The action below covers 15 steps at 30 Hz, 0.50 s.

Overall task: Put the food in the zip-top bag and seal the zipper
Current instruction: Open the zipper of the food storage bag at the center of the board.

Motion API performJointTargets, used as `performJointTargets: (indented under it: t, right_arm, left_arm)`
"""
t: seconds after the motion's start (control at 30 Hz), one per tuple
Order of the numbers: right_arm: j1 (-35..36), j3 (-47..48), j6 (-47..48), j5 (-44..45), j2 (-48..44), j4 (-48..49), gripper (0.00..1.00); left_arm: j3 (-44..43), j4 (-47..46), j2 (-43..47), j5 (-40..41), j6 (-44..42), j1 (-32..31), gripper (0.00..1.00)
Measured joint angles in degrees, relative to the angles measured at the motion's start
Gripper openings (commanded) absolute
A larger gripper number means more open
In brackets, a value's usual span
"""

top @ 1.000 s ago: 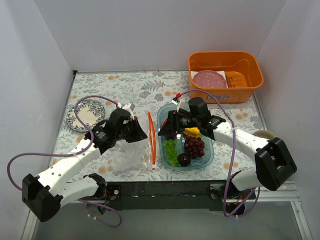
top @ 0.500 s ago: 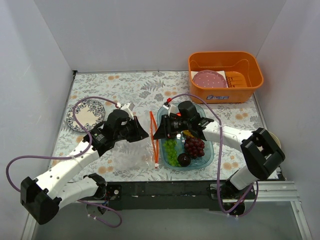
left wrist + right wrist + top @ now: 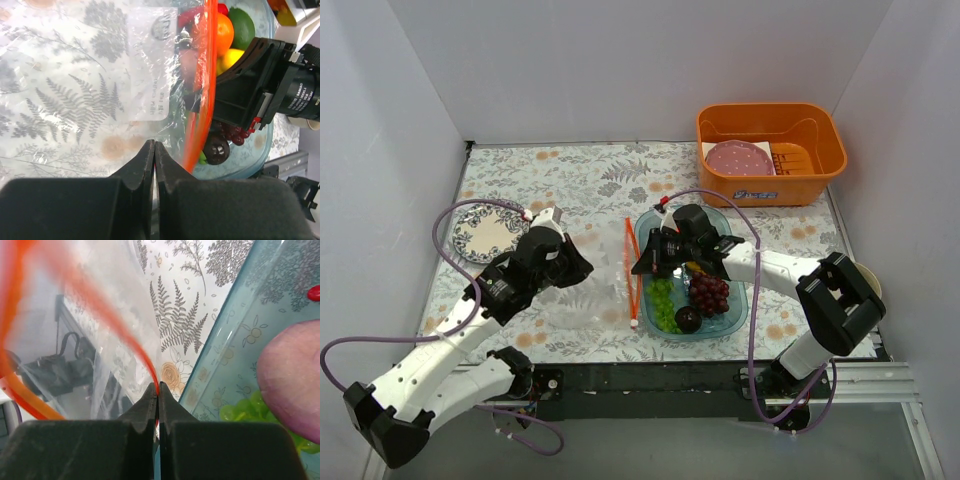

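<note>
From above, the right arm covers the 12 o'clock half of the tray (image 3: pixel 736 312). Only four pieces of food show there: green grapes (image 3: pixel 663 300), dark grapes (image 3: pixel 709 292), a plum (image 3: pixel 688 319) and a sliver of yellow pepper (image 3: pixel 699 266). The left wrist view adds an orange (image 3: pixel 223 34) and a lime (image 3: pixel 244 26) in the same tray, both partly behind the zipper and the right arm's black housing. The right wrist view adds a purple onion (image 3: pixel 287 380), blurred and cut off at the 3 o'clock edge. A red scrap at that edge is too small to name.

One bag (image 3: pixel 582 305) lies crinkled on the desk (image 3: pixel 590 180) between the two arms, hard to make out against the leaf-print cloth. Its zipper (image 3: pixel 633 300) runs from 12 to 6 o'clock along the bag's 3 o'clock side, just beside the tray's 9 o'clock rim.

The left gripper (image 3: pixel 154 150) has its jaws pressed together on nothing, above the clear film. The right gripper (image 3: pixel 158 390) has its jaws pinching the zipper — the orange strip leads straight into them.

Around them are one orange basket (image 3: pixel 825 155) at 1 o'clock holding one pink dotted disc (image 3: pixel 740 158), and one patterned plate (image 3: pixel 485 232) at 10 o'clock, well apart from the bag.
</note>
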<state>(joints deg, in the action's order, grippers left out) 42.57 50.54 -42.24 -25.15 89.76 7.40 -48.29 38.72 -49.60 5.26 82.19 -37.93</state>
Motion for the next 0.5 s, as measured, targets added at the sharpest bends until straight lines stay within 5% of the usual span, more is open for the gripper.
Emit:
performJointTargets:
  t: [0.07, 0.13, 0.33, 0.5]
  right_arm:
    - [0.1, 0.4, -0.5, 1.1, 0.1, -0.2, 0.01]
    - [0.3, 0.9, -1.1, 2.0, 0.1, -0.1, 0.01]
    - [1.1, 1.7, -1.8, 3.7, 0.2, -0.2, 0.01]
    - [1.3, 1.7, -2.4, 4.3, 0.5, -0.4, 0.01]
  left_arm:
    - [-0.8, 1.2, 1.1, 2.3, 0.6, 0.0, 0.20]
    - [-1.4, 1.6, 1.0, 3.4, 0.8, 0.0, 0.18]
    - [-2.4, -2.0, -3.5, -1.6, -1.2, 0.1, 0.67]
    - [-4.5, -6.3, -9.2, -7.6, -2.5, 0.0, 0.76]
